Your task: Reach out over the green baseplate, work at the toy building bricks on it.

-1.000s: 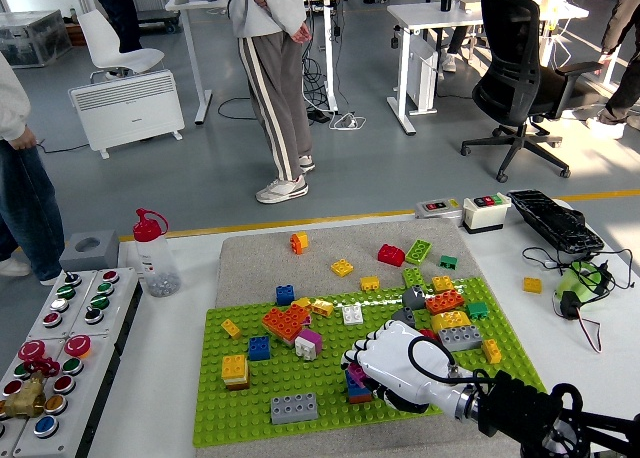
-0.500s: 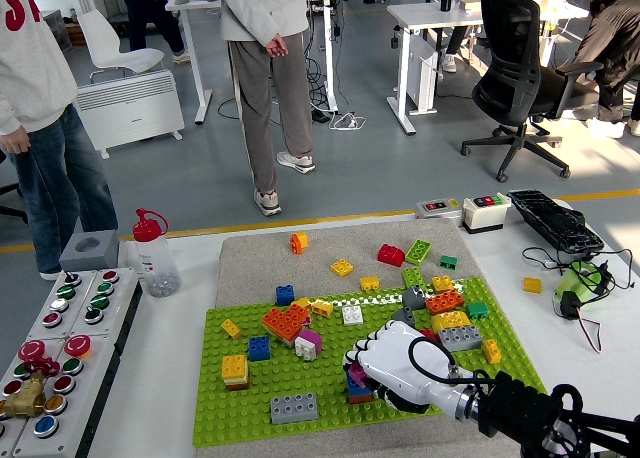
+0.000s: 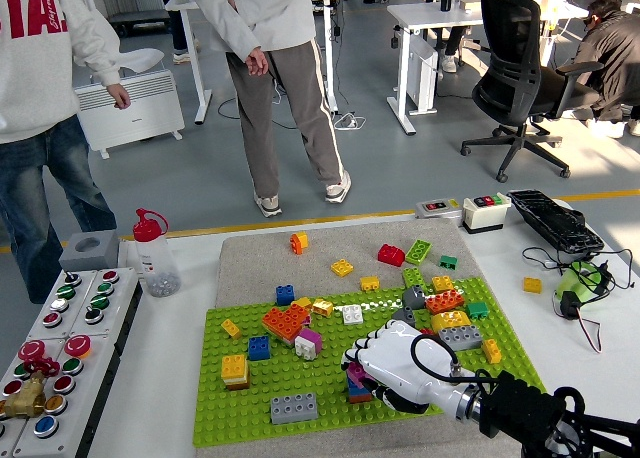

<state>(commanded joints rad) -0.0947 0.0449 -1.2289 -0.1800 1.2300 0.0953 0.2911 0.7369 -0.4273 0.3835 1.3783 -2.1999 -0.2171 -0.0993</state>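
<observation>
Right hand (image 3: 392, 366) lies low over the green baseplate (image 3: 330, 410), close to its near edge and right of centre, with the white fingers curled down around a small stack of bricks (image 3: 356, 381) showing purple and blue below the knuckles. The grip appears closed on that stack, though the fingertips are hidden under the palm, so the contact points cannot be confirmed. Left hand is out of view. Risk one: the stack is probably pressed onto the studs, and a lift that is not straight up could tilt it, split it between layers, or drag the baseplate across the grey mat (image 3: 260, 253) beneath it. Risk two: the palm covers the surrounding studs, so a slipped brick may not be noticed from this view. Risk three: neighbouring bricks stand close by. The grey brick (image 3: 293, 408) sits just left of the hand near the near edge, a pink-and-white brick (image 3: 308, 344) lies just beyond the fingers, and a grey and yellow group (image 3: 455, 330) lies near the wrist side. A sideways sweep of the hand or forearm could knock any of these loose. Risk four: the black cable (image 3: 432, 356) looping over the back of the hand could catch on a raised brick during withdrawal.
</observation>
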